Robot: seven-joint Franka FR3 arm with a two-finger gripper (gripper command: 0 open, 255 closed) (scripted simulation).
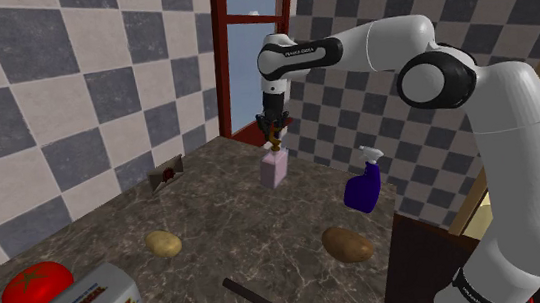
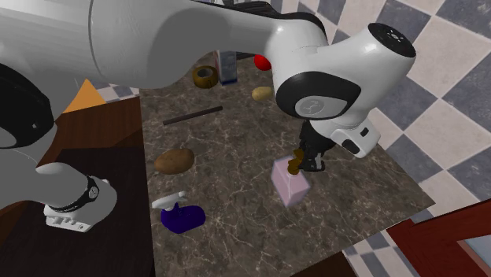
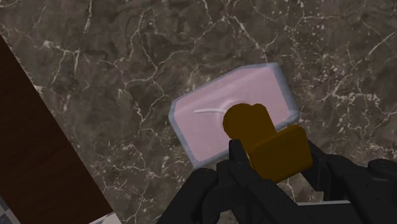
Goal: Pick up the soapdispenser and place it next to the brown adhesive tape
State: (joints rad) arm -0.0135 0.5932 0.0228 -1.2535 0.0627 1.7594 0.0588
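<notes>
The gripper clasps the brown pump of the pink soapdispenser, near the tabletop's edge by the red door frame; the brown adhesive tape lies well apart, toward the opposite edge.

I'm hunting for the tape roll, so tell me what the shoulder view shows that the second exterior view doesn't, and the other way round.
The shoulder view adds a small grey item with a dark red middle, by the wall. The second exterior view adds the brown tape roll, beside a box. Both share the pink soap dispenser, its brown pump clasped by the gripper, the blue spray bottle, a pale potato, a brown potato and the dark stick.
</notes>
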